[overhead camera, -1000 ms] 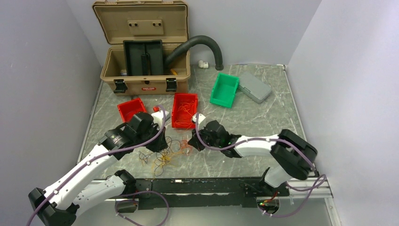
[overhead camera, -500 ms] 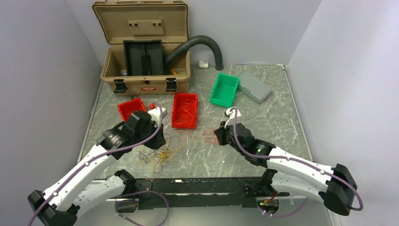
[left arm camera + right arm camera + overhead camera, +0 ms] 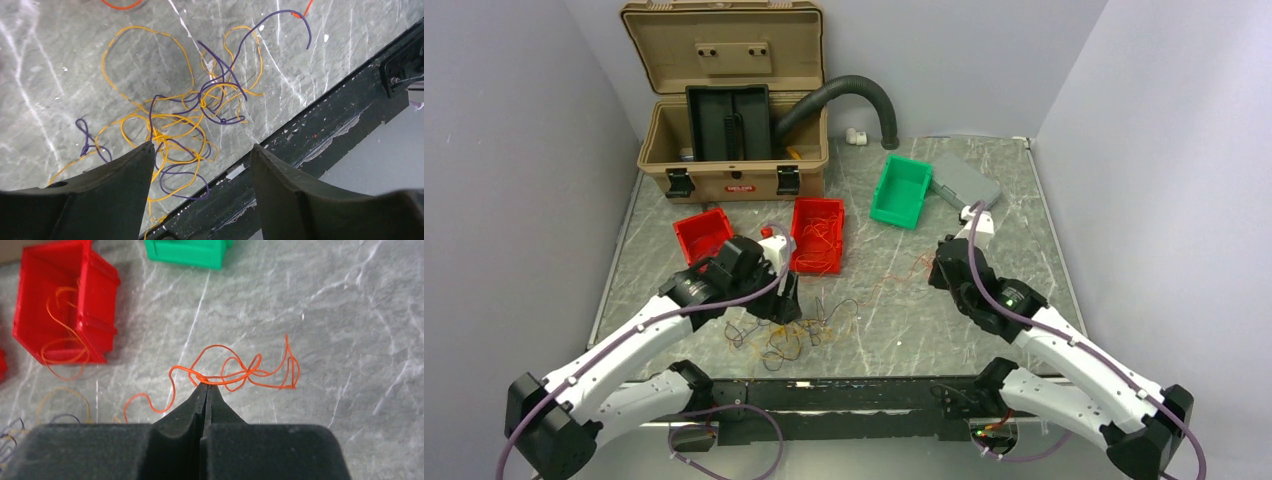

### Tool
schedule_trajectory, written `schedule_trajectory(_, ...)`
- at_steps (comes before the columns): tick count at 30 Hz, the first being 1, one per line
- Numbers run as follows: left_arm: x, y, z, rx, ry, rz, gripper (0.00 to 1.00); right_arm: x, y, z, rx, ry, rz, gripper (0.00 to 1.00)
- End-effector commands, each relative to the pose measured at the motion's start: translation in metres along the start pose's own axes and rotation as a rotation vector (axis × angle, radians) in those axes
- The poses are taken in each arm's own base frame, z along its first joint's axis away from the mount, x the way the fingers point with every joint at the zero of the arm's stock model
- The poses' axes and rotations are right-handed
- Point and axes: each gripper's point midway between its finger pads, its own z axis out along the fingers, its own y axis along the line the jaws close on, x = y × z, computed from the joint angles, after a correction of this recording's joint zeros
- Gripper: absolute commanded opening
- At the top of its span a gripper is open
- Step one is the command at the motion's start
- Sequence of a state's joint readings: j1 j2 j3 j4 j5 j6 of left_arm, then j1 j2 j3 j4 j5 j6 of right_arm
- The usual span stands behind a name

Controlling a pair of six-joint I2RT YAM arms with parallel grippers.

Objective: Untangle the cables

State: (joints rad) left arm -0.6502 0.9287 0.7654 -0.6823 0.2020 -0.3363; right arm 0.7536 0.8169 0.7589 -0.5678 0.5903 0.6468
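The cables are in two lots. A tangle of yellow and dark purple cables [image 3: 200, 112] sits by the table's front edge [image 3: 789, 335]. My left gripper [image 3: 202, 146] hangs open just above it [image 3: 786, 303], with nothing between its fingers. One orange cable [image 3: 240, 372] hangs in loops above the marble to the right of the tangle [image 3: 902, 272]. My right gripper [image 3: 207, 385] is shut on this orange cable at its very tips [image 3: 936, 272].
A red bin [image 3: 817, 235] holding orange wire loops [image 3: 60, 300] stands behind the tangle, with a smaller red bin [image 3: 701, 232] to its left. A green bin [image 3: 901, 190], a grey case [image 3: 964, 185], an open tan toolbox [image 3: 734, 100] and a black hose [image 3: 854, 90] stand farther back.
My right gripper moved right across the table, pulling the orange cable out of the pile. My left gripper opened and shifted slightly right over the tangle.
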Motion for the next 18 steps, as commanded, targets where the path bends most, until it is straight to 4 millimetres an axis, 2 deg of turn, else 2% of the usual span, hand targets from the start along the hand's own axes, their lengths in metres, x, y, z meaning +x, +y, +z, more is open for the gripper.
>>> schedule_trajectory(1,-0.008,-0.017,0.018,0.091,-0.021,0.015,0.78,0.027,0.002,0.002,-0.012,0.164,-0.045,0.03)
schedule_trajectory(2,-0.007,-0.017,0.022,0.082,-0.019,0.026,0.82,0.036,0.005,0.005,-0.032,0.207,-0.047,0.20)
schedule_trajectory(3,-0.008,-0.018,0.024,0.074,-0.020,0.042,0.85,0.044,0.009,0.008,-0.060,0.241,-0.054,0.54)
schedule_trajectory(4,-0.008,-0.018,0.025,0.059,-0.020,0.057,0.88,0.049,0.010,0.011,-0.084,0.265,-0.063,0.83)
schedule_trajectory(5,-0.007,-0.019,0.028,0.044,-0.012,0.075,0.90,0.054,0.014,0.013,-0.111,0.295,-0.051,0.98)
schedule_trajectory(11,-0.004,-0.015,0.038,-0.013,0.019,0.107,0.94,0.071,0.012,0.033,-0.147,0.339,-0.003,1.00)
schedule_trajectory(18,0.006,-0.011,0.048,-0.037,0.050,0.098,0.95,0.092,0.015,0.062,-0.130,0.413,-0.086,1.00)
